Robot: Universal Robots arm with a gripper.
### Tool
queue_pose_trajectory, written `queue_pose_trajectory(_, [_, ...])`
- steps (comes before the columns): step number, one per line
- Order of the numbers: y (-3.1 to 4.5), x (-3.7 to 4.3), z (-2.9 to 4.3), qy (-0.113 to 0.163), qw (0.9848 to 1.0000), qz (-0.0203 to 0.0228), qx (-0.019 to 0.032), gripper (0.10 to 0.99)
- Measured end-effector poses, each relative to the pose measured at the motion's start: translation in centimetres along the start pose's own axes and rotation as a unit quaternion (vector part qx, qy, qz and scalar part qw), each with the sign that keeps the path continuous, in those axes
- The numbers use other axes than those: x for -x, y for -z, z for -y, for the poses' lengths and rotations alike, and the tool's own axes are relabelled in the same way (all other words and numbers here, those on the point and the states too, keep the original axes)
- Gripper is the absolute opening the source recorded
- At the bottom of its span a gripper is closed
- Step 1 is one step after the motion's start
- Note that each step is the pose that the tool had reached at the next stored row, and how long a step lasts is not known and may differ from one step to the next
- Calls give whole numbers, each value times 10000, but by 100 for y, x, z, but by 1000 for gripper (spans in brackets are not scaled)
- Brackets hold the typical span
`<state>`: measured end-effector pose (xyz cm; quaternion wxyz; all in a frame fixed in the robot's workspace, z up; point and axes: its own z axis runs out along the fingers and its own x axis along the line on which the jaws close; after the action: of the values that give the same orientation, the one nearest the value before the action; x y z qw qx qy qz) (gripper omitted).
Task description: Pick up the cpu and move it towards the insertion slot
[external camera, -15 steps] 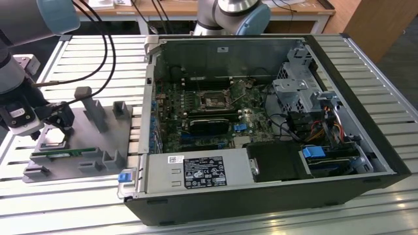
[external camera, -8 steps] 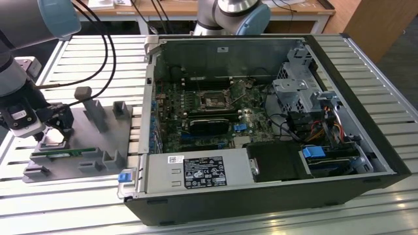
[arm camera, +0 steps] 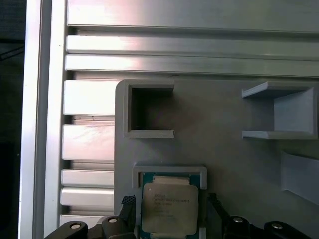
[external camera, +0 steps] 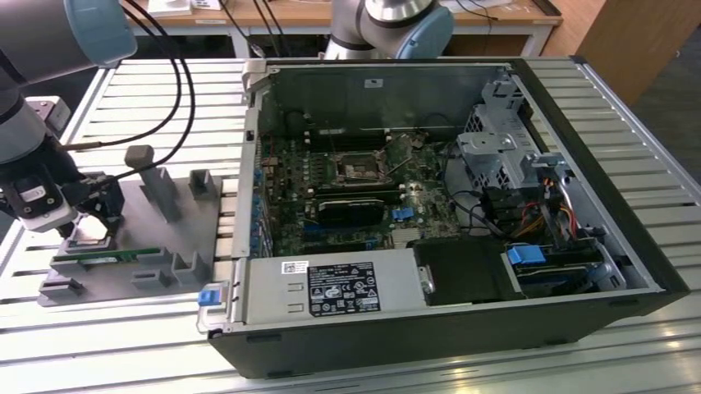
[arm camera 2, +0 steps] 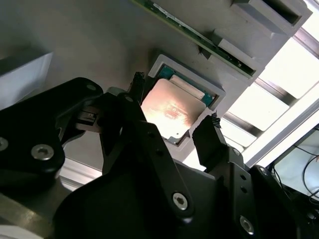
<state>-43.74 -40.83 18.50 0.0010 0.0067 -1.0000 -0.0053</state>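
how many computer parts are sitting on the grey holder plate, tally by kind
silvery square cpu chip: 1
long thin green memory stick: 1
total: 2

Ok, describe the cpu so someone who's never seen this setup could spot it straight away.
At the exterior view's left, beside the open computer case, a grey fixture plate lies on the slatted table. The cpu sits in its square rimmed pocket, straddled by the open tool. It is the flat silvery square, unlike the long green memory stick beside it.
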Motion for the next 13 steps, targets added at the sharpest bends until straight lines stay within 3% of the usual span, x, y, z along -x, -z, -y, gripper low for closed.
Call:
queue_pose_trajectory(8, [-11, 0, -2, 2, 10000, 0, 8, 659])
queue_pose_trajectory(9, [-12, 0, -4, 4, 10000, 1, 10, 588])
queue_pose_trajectory(13, [-11, -1, -9, 10, 10000, -1, 14, 588])
